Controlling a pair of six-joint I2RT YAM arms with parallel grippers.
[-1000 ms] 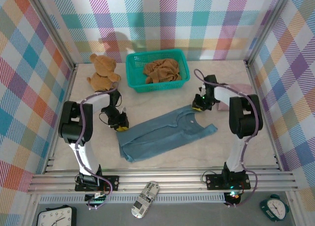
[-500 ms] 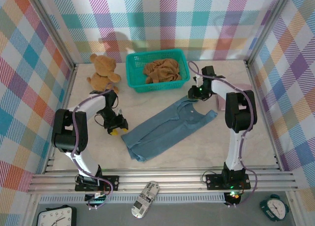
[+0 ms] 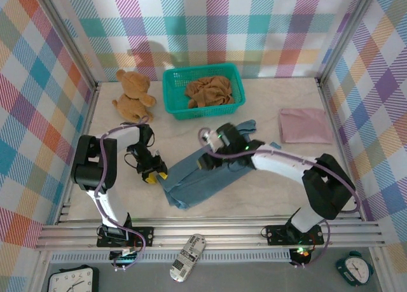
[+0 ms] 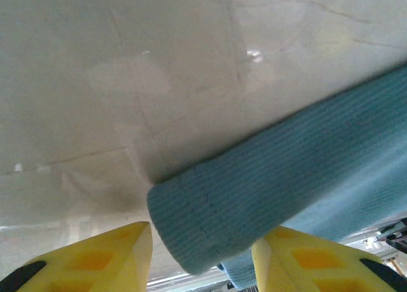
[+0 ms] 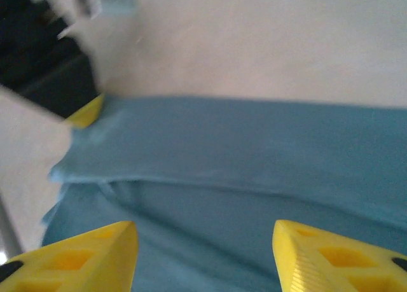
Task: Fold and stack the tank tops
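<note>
Slate blue tank top (image 3: 191,185) lies slantwise on the counter (image 3: 254,200). It looks folded once lengthwise: in the right wrist view 1 layer laps over another.

Left claw (image 4: 202,241) sits low at the top's hem corner, fingers apart. The rolled hem pokes in btwn them, w/ a gap on 1 side, so not pinched. Prob. parked there to re-grip that corner for the next fold.

Right claw (image 5: 203,235) hovers over the cloth's middle, fingers wide apart, nothing btwn them, blue layers just below and ahead. W/ both claws apart, the fold rests flat under its own weight.

Pink tank top (image 3: 305,125) lies folded flat well off to the right claw's outer side, likely the stack base. Ochre tank top (image 3: 208,90) sits bunched in the teal basket (image 3: 203,112), beyond both claws, so approx. 1 of 3 is done.
</note>
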